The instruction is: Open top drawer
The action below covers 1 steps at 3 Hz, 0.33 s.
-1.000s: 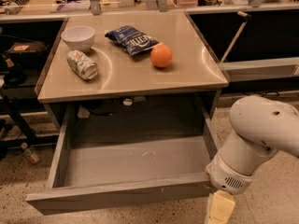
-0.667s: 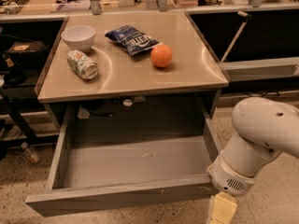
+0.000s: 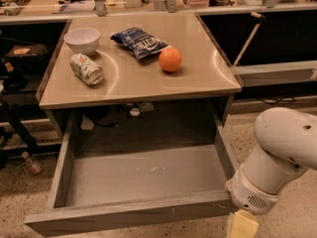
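My hand (image 3: 242,225): low at the bottom right edge of the view, with only a pale yellow part of it showing. I cannot tell how far open it is, or whether it has hold of anything.
My arm (image 3: 282,152): white and rounded, rising above my hand to the right.
The top drawer (image 3: 143,182): stands far out from under the worktop, toward the camera. Its right front corner is just beside my hand. The grey tray inside has pale marks on its bottom.
The worktop (image 3: 208,78): beige, above the opening the top drawer comes out of.
The orange (image 3: 170,59): on the worktop, right of centre.
The snack bag (image 3: 140,42): dark blue, just left of the orange and behind it.
The can (image 3: 86,69): on its side at the worktop's left.
The bowl (image 3: 82,39): white, upright, just behind the can.
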Available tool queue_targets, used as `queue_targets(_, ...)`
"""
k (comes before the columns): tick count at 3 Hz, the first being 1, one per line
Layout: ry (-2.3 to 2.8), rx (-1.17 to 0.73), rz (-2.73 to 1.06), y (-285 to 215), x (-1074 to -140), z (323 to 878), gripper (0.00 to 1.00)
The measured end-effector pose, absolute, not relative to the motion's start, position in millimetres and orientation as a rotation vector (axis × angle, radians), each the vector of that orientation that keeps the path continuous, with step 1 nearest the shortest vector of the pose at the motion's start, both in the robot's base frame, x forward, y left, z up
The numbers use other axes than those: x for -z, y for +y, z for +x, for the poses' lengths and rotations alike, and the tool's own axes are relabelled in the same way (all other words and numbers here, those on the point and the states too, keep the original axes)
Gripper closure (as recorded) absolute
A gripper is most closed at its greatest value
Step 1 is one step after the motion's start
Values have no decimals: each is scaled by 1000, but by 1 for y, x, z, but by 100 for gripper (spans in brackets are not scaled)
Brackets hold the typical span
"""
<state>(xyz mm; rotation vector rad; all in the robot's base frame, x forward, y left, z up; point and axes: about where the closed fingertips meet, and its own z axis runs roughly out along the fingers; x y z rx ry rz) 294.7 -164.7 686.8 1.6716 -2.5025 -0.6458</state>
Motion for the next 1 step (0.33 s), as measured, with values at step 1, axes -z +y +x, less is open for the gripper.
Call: queue_targets(1,-2526,651,1642,-172,-690,284,0)
